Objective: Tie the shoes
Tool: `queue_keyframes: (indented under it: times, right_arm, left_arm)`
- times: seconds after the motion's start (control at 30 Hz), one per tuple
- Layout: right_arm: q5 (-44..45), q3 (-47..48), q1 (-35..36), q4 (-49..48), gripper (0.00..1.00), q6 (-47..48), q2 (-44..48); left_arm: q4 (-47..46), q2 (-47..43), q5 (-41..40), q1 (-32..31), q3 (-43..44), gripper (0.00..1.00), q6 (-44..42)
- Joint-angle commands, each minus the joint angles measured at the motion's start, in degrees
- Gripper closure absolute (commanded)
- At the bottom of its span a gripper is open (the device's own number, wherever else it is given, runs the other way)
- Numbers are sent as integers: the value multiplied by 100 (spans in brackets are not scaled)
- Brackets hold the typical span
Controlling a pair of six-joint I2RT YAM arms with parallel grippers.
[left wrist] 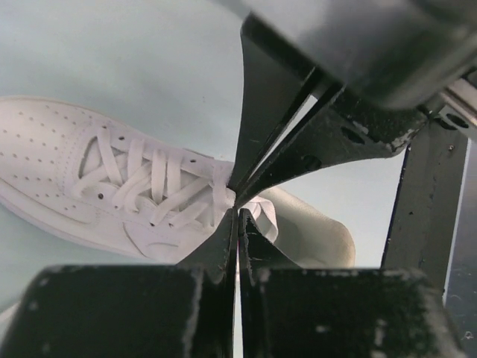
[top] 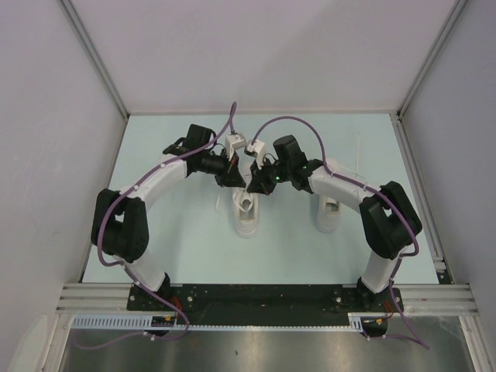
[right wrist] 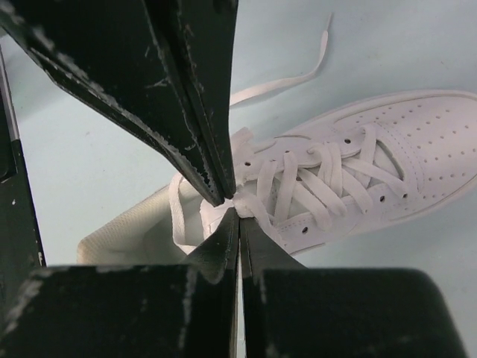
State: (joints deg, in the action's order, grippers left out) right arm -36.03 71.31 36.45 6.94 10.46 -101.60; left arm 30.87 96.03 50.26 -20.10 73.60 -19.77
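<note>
A white sneaker [top: 246, 215] stands mid-table with its toe toward the back; it also shows in the left wrist view [left wrist: 67, 171] and the right wrist view [right wrist: 417, 142]. My left gripper [top: 239, 186] and right gripper [top: 254, 188] meet tip to tip over its tongue. In the left wrist view my left gripper [left wrist: 237, 214] is shut on the white lace [left wrist: 264, 218] at the top eyelets. In the right wrist view my right gripper [right wrist: 239, 214] is shut on the bunched lace [right wrist: 252, 203]. A lace loop [right wrist: 174, 216] hangs over the shoe's opening. The second sneaker [top: 327, 217] is partly hidden under my right arm.
A loose lace end [right wrist: 287, 82] lies on the pale blue table [top: 170, 155] beyond the shoe. A thin lace [top: 358, 159] trails from the second sneaker toward the back. White walls enclose the table on three sides.
</note>
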Motion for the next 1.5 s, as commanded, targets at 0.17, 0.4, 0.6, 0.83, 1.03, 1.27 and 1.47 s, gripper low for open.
queue_keyframes:
  times: [0.17, 0.4, 0.6, 0.83, 1.03, 1.27, 1.47]
  right_arm:
    - [-88, 6, 143, -228, 100, -149, -158]
    - [-238, -12, 21, -79, 100, -167, -79]
    - [-413, -12, -102, -17, 100, -325, -114]
    - [-703, -117, -199, -26, 100, -404, 18]
    - [-774, -135, -217, -184, 100, -422, -17]
    - [-791, -135, -217, -298, 99, -387, -26]
    - [-765, -135, -199, -570, 98, -483, -53]
  left_arm:
    - [-547, -480, 108, 85, -364, 100, 448]
    - [-486, -366, -148, 217, -250, 75, -34]
    - [-433, 29, -122, 217, -39, 63, -168]
    - [-714, 328, -227, 226, 31, 59, 34]
    - [-898, 504, -315, 226, 93, 59, 315]
    - [-899, 627, -219, 217, 145, 73, 377]
    - [-846, 435, -25, 261, 155, 100, 455]
